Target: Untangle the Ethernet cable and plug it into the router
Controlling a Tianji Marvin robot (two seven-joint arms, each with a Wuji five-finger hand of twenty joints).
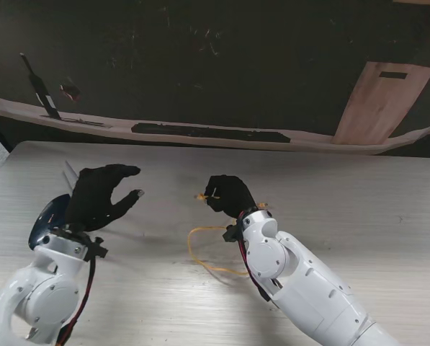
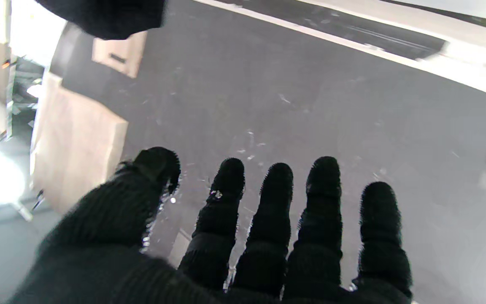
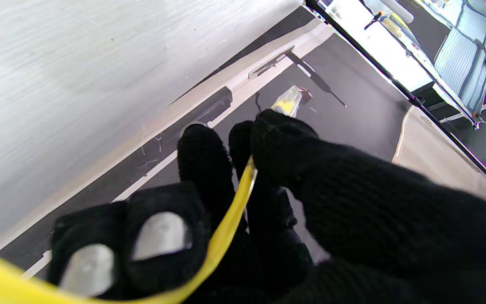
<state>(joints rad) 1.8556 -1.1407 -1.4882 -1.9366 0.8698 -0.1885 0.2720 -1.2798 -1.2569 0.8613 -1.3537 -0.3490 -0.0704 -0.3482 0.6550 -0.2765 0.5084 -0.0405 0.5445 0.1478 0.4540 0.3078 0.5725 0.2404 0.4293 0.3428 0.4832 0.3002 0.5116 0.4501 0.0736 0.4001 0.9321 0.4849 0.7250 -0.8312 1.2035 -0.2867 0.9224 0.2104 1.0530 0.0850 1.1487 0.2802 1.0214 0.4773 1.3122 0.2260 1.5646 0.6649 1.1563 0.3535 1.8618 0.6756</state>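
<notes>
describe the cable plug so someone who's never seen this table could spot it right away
Start at the pale wooden table and find the right hand, the black-gloved one near its middle. A thin yellow cable loops on the table just nearer to me and runs up into that fist. The plug is the small clear tip with yellow inside, poking out past the pinching fingertips.

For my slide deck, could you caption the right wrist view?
Right hand pinching the yellow Ethernet cable, its clear plug protruding past the fingertips.
</notes>
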